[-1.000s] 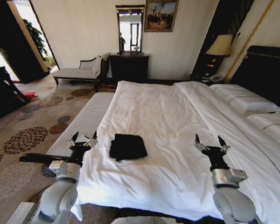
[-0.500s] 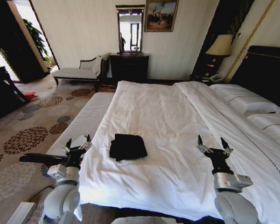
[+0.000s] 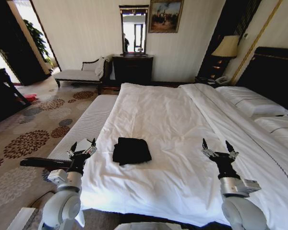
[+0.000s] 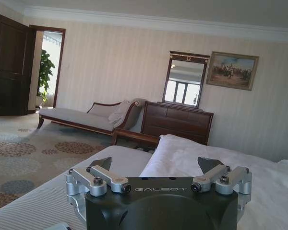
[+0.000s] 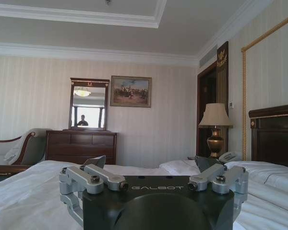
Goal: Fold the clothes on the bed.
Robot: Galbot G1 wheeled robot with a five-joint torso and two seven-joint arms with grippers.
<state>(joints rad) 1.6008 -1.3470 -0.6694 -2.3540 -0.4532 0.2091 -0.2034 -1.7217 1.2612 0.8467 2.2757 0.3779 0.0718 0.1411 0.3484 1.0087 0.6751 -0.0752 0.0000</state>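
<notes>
On the white bed [image 3: 182, 120], black T-shirt [image 3: 131, 150] folded at centre. Left gripper [image 3: 83, 146] at eight o'clock, edged back inward; right gripper [image 3: 218, 146] at four, barely shifted. Both splayed, empty. Folding apparently finished.

- The black-and-silver metal left gripper [image 3: 83, 144] is raised on its grey arm, fingers spread apart, pointing forward.
- The matching black-and-silver right gripper [image 3: 215, 145] stands likewise, fingers parted.
</notes>
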